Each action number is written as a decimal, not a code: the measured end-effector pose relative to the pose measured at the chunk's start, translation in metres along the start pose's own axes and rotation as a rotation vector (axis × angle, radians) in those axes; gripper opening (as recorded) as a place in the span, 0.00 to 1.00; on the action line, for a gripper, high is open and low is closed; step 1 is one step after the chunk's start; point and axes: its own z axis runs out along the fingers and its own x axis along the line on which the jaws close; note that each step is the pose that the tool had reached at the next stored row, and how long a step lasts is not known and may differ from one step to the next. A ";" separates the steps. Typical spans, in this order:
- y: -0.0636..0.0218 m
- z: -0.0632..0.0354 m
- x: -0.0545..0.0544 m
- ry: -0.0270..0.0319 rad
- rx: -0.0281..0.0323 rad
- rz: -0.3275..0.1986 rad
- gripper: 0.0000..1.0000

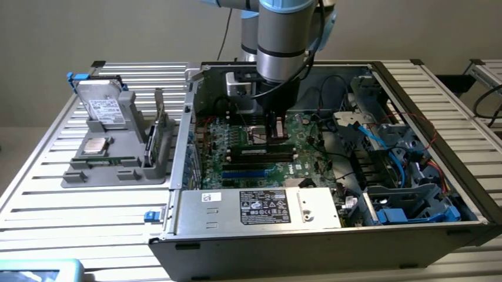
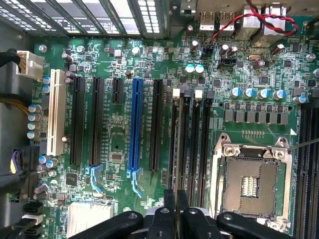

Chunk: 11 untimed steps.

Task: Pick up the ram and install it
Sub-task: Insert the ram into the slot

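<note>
A green ram (image 1: 161,141) stands on edge in the grey holder (image 1: 117,173) at the exterior view's left, outside the case. My gripper (image 1: 274,138) reaches down into the open computer case, far from that stick, and hangs just above the motherboard's memory slots (image 1: 259,161). A long dark module (image 1: 263,152) sits in the slot right under the fingertips. In the wrist view my gripper (image 2: 175,199) is shut, the two fingers pressed close with a thin memory module between them. The black memory slots (image 2: 189,139) run straight out from it.
The holder also carries a silver hard drive (image 1: 102,108) and a square processor chip (image 1: 96,145). The processor socket (image 2: 249,184) lies open beside the memory slots. Blue and black cables (image 1: 377,147) crowd the case's right side. A labelled metal box (image 1: 263,207) stands at its front.
</note>
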 end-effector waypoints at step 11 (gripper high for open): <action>0.0000 0.0019 0.000 0.0006 0.0000 0.000 0.13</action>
